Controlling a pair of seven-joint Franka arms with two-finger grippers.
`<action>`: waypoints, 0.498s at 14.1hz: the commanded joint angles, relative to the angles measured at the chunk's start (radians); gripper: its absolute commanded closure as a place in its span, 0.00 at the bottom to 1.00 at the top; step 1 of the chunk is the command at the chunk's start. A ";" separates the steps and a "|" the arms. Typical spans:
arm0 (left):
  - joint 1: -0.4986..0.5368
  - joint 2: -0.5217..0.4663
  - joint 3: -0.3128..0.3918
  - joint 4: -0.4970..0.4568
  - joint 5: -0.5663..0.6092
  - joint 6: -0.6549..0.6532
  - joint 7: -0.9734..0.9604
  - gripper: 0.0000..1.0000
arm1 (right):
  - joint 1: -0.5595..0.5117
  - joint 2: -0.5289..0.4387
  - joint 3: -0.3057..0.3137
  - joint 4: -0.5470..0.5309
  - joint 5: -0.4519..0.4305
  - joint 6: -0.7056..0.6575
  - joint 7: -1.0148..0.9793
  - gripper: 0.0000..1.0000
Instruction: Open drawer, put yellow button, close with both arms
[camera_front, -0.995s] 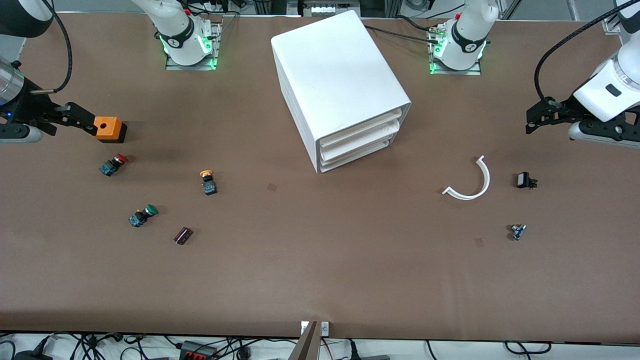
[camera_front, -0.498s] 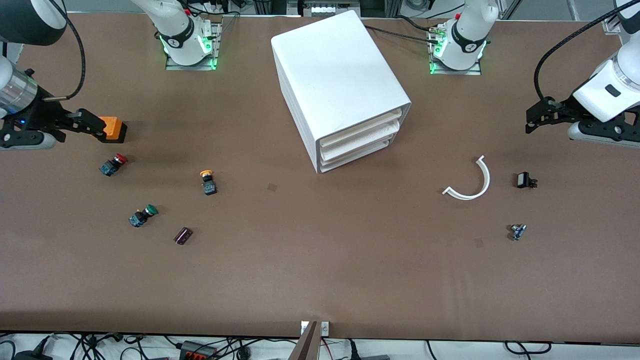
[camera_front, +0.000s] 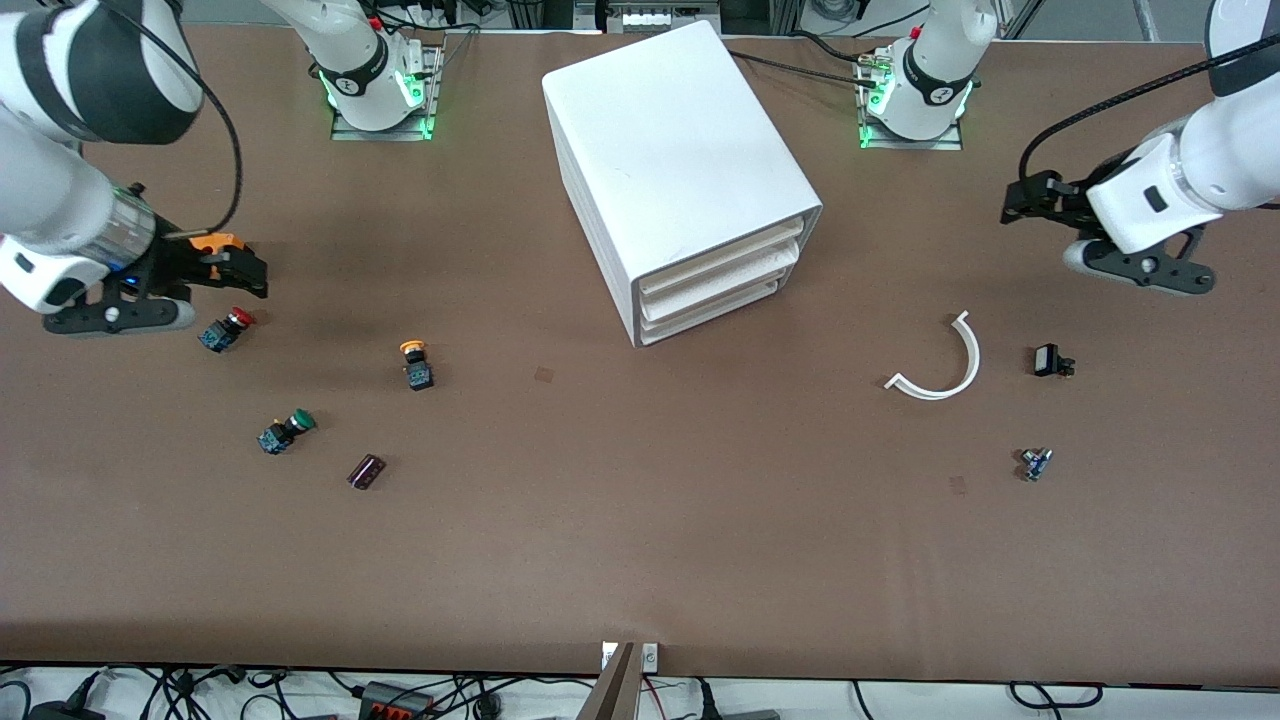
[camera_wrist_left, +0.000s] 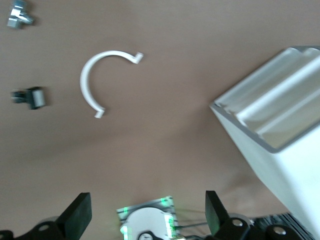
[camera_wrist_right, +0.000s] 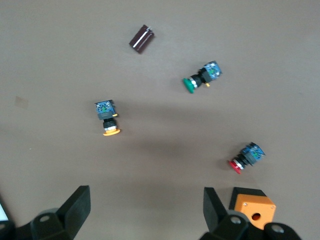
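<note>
The white cabinet (camera_front: 680, 160) stands mid-table, and its fronts face the front camera and the left arm's end. The drawer (camera_front: 722, 258), its uppermost one, is shut. The yellow button (camera_front: 414, 364) lies on its side on the mat, between the cabinet and the right arm's end; the right wrist view shows the yellow button (camera_wrist_right: 107, 121) too. My right gripper (camera_front: 250, 268) hangs open and empty over an orange box, apart from the button. My left gripper (camera_front: 1015, 200) hangs open and empty over bare mat at the left arm's end, with the cabinet (camera_wrist_left: 280, 150) off to one side.
An orange box (camera_wrist_right: 252, 206) sits under the right gripper. A red button (camera_front: 228, 328), a green button (camera_front: 285, 430) and a dark cylinder (camera_front: 366, 471) lie near the yellow one. A white curved strip (camera_front: 975, 358), a black part (camera_front: 1048, 360) and a small metal part (camera_front: 1035, 462) lie at the left arm's end.
The right gripper has swung in over the orange box, toward the red button. The left gripper has moved toward the cabinet. Both have stayed open.
</note>
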 joint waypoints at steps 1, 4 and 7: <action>0.007 0.079 0.003 0.045 -0.122 -0.050 0.026 0.00 | 0.050 0.057 0.000 0.000 0.016 0.068 0.022 0.00; 0.007 0.162 0.003 0.042 -0.257 -0.062 0.068 0.00 | 0.103 0.145 0.000 -0.001 0.017 0.111 0.023 0.00; 0.003 0.280 0.003 0.036 -0.400 -0.059 0.141 0.00 | 0.130 0.217 0.003 -0.006 0.017 0.157 0.022 0.00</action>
